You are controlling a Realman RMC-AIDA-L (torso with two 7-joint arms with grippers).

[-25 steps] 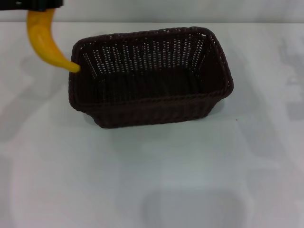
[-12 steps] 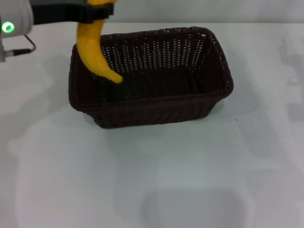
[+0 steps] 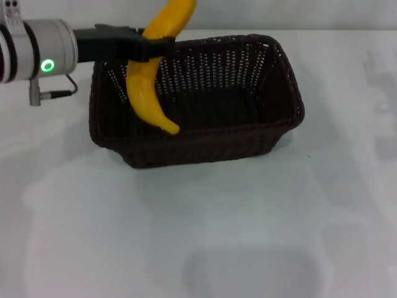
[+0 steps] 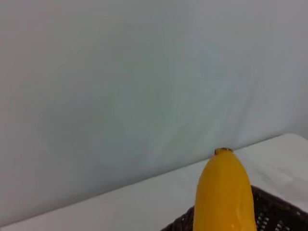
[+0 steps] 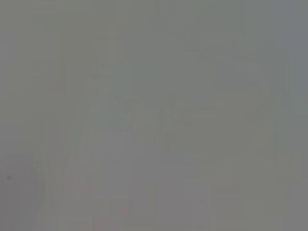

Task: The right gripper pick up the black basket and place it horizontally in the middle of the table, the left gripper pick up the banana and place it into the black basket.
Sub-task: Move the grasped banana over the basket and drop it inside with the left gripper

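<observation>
The white table carries 1 black basket, set lengthwise toward its back edge.

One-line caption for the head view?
Left gripper holds the banana upright over the black basket on the white table.

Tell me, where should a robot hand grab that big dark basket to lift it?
Probably the black basket's braided rim on a short end, coming from above: the basket sits upright and open-topped on the table, so one finger can slip inside the wall. The right end looks freest, since the left gripper holds the banana over the left end.
</observation>
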